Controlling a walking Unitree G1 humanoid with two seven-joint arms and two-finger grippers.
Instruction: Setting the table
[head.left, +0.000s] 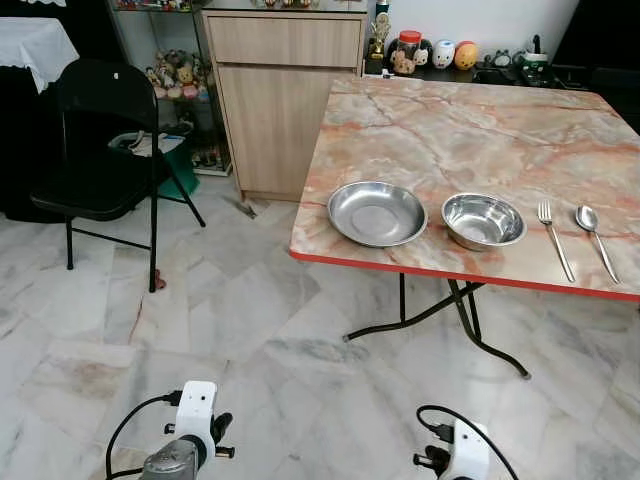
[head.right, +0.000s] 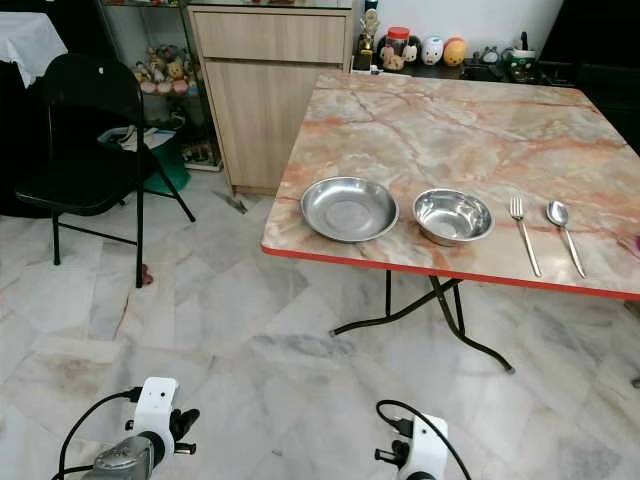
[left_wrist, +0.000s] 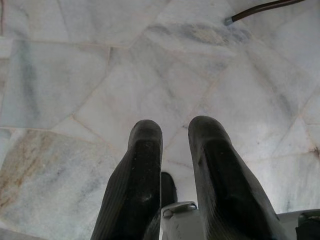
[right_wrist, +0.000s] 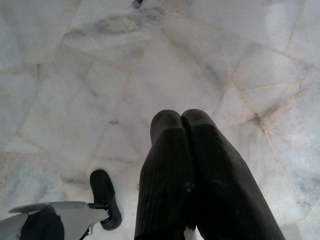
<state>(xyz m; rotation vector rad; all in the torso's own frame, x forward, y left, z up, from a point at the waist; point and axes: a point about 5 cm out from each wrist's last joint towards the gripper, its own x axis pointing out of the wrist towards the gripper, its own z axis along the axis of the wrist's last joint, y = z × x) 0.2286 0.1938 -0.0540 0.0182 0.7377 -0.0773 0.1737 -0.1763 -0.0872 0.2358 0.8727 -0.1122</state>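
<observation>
Grippers first, nearest to you: your left gripper (left_wrist: 172, 142) hangs low over the floor (head.left: 250, 330), its two black ribbed fingers parted by a narrow gap, holding nothing. Your right gripper (right_wrist: 182, 122) hangs likewise, fingertips pressed together, also holding nothing. The floor is pale veined marble laid in irregular slabs.

Table (head.left: 470, 120), ahead and to your right: square top in pink-orange marble pattern with a red edge, on black folding metal legs. Along its near edge you have four items in a row, left to right:
- shallow plate (head.left: 377, 212), round, polished steel, nothing in it;
- bowl (head.left: 483, 220), round, deeper, polished steel, nothing in it, just beside the plate and apart from it;
- fork (head.left: 555, 238), steel, tines pointing away from you;
- spoon (head.left: 595, 238), steel, bowl end away from you, lying near the fork and roughly parallel to it.

Chair (head.left: 100, 160), to your left, well apart from the table: black folding type with padded seat.

Cabinet (head.left: 280, 90), beyond the table's far left corner: light wood grain, a drawer above a door.

Figurines (head.left: 440, 52), farthest: small rounded pieces and a jar on a dark surface behind the table; details too small to tell.
</observation>
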